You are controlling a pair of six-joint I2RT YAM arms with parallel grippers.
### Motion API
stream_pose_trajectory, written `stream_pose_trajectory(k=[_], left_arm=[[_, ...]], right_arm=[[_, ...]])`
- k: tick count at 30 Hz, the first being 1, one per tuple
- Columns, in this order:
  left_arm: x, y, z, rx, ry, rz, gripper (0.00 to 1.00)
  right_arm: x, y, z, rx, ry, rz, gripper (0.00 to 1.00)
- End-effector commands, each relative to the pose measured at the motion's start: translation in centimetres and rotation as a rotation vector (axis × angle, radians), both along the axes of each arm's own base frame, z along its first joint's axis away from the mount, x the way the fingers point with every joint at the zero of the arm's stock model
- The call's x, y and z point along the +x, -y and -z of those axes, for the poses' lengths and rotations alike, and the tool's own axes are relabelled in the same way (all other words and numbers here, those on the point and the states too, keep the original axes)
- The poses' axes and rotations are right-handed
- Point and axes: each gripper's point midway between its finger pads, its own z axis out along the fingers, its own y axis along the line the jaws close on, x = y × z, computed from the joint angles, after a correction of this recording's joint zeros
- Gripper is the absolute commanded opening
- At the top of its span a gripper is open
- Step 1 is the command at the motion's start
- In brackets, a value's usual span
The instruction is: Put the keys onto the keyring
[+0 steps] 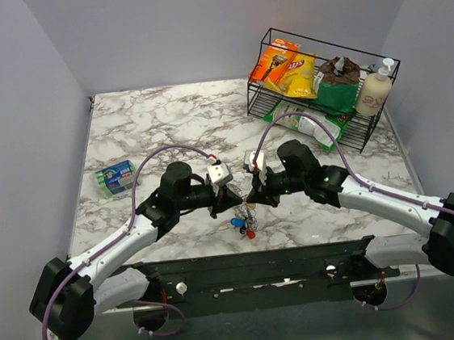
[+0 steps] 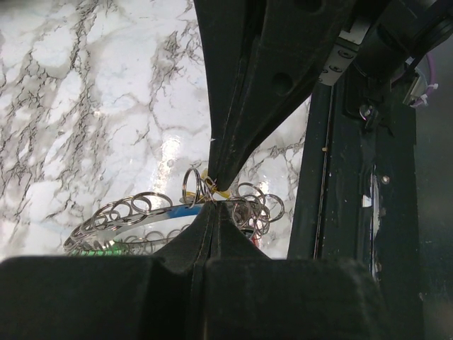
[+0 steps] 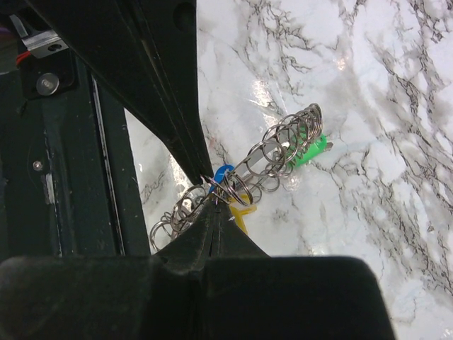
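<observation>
The keyring (image 2: 120, 212), a big loop made of small silvery rings, hangs between my two grippers near the table's front edge. My left gripper (image 1: 232, 205) and right gripper (image 1: 251, 200) meet tip to tip over it, and both are shut, pinching its small rings. In the left wrist view my left gripper (image 2: 212, 204) nips the ring from below, and the right arm's fingers (image 2: 233, 127) come in from above. My right gripper (image 3: 214, 204) also grips the keyring (image 3: 283, 142). The keys on it are blue (image 3: 224, 172), green (image 3: 313, 150) and yellow (image 3: 242, 217). Blue and red keys (image 1: 243, 227) dangle below.
A black wire rack (image 1: 326, 119) with snack bags and a soap bottle (image 1: 374, 89) stands at the back right. A blue-green packet (image 1: 114, 179) lies at the left. The black mounting frame (image 1: 262, 268) runs along the near edge, just in front of the keys.
</observation>
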Motion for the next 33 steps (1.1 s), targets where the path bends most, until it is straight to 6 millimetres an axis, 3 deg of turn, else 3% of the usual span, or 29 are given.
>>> stream_pose_trajectory(k=[1, 19, 27, 33], left_arm=[[-0.9, 0.3, -1.2, -0.034, 0.038, 0.042, 0.0], [-1.1, 0.0, -1.8, -0.059, 0.068, 0.037, 0.0], [-1.0, 0.1, -1.4, -0.049, 0.056, 0.034, 0.0], [-1.0, 0.1, -1.4, -0.047, 0.056, 0.034, 0.0]], right_arm=[[1.0, -0.1, -0.6, 0.002, 0.022, 0.037, 0.01], [0.8, 0.2, -0.1, 0.001, 0.024, 0.035, 0.01], [0.5, 0.2, -2.8, 0.069, 0.076, 0.024, 0.01], [0.4, -0.2, -3.5, 0.085, 0.078, 0.01, 0.01]])
